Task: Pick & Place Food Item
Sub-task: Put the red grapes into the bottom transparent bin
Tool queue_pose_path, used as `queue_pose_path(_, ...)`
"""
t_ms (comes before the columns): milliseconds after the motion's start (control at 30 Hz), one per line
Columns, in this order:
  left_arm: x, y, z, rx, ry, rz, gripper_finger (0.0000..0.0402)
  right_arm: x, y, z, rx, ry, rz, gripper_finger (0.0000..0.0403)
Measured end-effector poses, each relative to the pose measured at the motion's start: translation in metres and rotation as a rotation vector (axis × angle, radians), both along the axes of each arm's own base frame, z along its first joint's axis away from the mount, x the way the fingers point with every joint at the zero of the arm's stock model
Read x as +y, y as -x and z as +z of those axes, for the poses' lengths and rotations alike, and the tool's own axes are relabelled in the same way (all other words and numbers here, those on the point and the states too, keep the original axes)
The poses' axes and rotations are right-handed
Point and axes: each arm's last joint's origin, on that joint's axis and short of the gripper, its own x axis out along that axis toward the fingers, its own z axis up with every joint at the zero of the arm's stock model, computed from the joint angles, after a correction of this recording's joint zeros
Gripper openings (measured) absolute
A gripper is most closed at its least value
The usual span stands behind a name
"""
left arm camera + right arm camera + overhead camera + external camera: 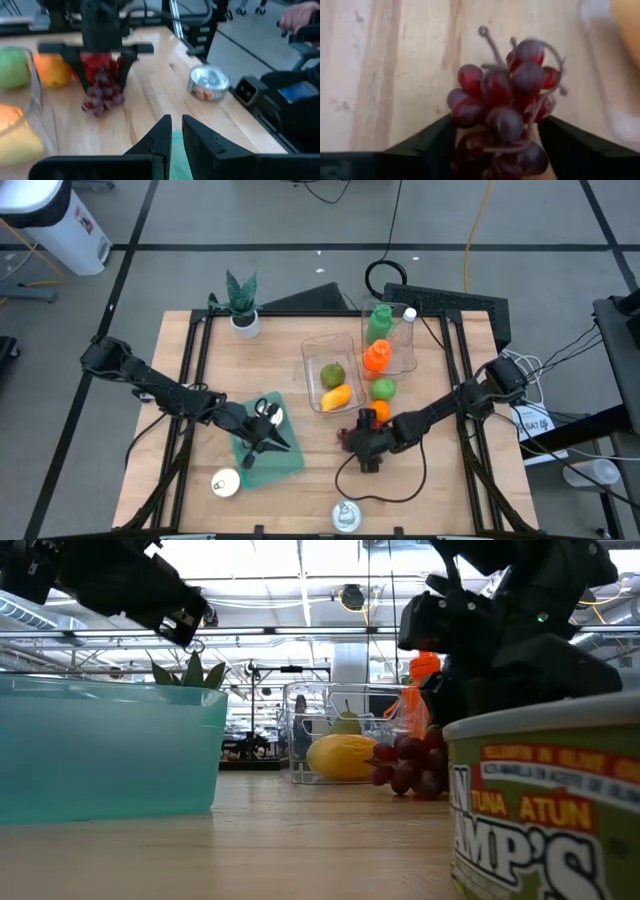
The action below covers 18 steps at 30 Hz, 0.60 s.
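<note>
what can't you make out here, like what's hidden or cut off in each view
- Grape bunch: its lower part is hidden between the right gripper fingers in the right wrist view.
- Tuna can: cut off by the right and bottom edges in the low view.
- Teal container: its contents are hidden by its wall in the low view.
- Left gripper: its tips nearly meet; open or shut is unclear.

Wooden table, pale planks, dark frame rails running along its edges. Directly on it:
- potted plant at 11 o'clock, near the far edge
- clear container just past centre toward 12 o'clock
- clear plastic bottle at 1 o'clock
- teal bin at 7 o'clock
- 2 cans: tuna can at the 6 o'clock edge and another can beside the bin
- green fruit and orange right of centre
- grape bunch resting on the wood near the orange.
</note>
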Motion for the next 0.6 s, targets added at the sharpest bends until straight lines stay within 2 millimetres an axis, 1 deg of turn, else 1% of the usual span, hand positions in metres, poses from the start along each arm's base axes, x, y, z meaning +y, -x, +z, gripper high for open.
queue_pose_path(133,0.0,-0.001,0.006,-0.059,0.003,0.021,0.0051,-0.004,0.0,-0.005,-0.024,-0.028,-0.025,0.0162)
queue_pose_path(267,0.003,0.005,0.021,-0.118,0.035,0.031,0.0051,-0.004,-0.001,-0.004,-0.048,-0.04,-0.021,0.0062)
queue_pose_path(333,0.004,0.009,0.027,-0.132,0.054,0.043,0.0051,-0.003,-0.003,-0.003,-0.071,-0.045,-0.012,0.0024)
queue_pose_path(367,0.004,0.012,0.031,-0.147,0.06,0.048,0.0051,-0.002,-0.005,-0.001,-0.08,-0.042,-0.005,0.0018)
queue_pose_path(433,0.003,0.02,0.04,-0.183,0.063,0.049,0.0051,-0.001,-0.007,0.006,-0.109,-0.045,0.009,0.002)
queue_pose_path(533,-0.002,0.034,0.047,-0.199,-0.009,0.037,0.0051,0.002,-0.013,0.028,-0.193,-0.067,0.04,0.0039)
queue_pose_path(600,-0.006,0.043,0.05,-0.211,-0.057,0.048,0.0051,0.003,-0.016,0.043,-0.242,-0.073,0.073,0.0041)
